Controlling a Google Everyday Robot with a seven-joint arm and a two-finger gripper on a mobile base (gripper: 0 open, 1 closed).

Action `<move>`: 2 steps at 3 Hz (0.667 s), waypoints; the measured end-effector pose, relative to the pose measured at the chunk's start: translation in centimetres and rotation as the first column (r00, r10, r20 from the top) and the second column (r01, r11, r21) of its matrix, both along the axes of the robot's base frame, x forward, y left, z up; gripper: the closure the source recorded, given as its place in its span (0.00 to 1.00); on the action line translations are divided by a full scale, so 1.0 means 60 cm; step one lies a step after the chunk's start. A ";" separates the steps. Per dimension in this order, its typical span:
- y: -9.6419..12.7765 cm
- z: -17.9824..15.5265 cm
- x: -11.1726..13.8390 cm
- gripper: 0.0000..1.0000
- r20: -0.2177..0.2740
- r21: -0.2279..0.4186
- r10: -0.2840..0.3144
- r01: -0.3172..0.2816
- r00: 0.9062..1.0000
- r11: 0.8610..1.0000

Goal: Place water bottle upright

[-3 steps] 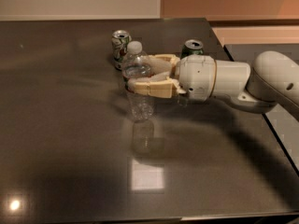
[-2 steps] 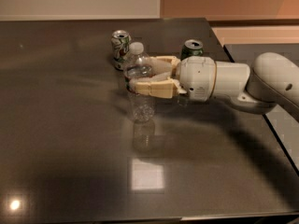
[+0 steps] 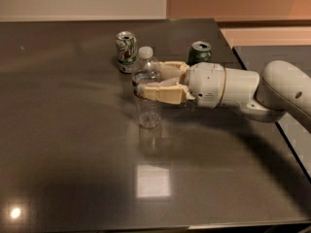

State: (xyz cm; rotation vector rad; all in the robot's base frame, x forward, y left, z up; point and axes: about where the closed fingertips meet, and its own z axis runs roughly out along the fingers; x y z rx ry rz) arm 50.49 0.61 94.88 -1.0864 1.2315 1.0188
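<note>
The water bottle, clear ribbed plastic with a white cap, stands upright on the dark table, its base on the surface. My gripper reaches in from the right and is opening around the bottle at label height. One tan finger lies across the bottle's front and the other sits behind it. The fingers hide part of the label.
A white soda can stands just behind and left of the bottle. A green soda can stands behind my wrist. The table's right edge runs under my arm, and its front edge is near the bottom.
</note>
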 end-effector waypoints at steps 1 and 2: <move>-0.002 -0.006 0.001 0.59 0.004 0.006 0.000 0.000 1.000 1.000; -0.003 -0.012 0.002 0.36 0.003 0.004 0.002 -0.002 1.000 1.000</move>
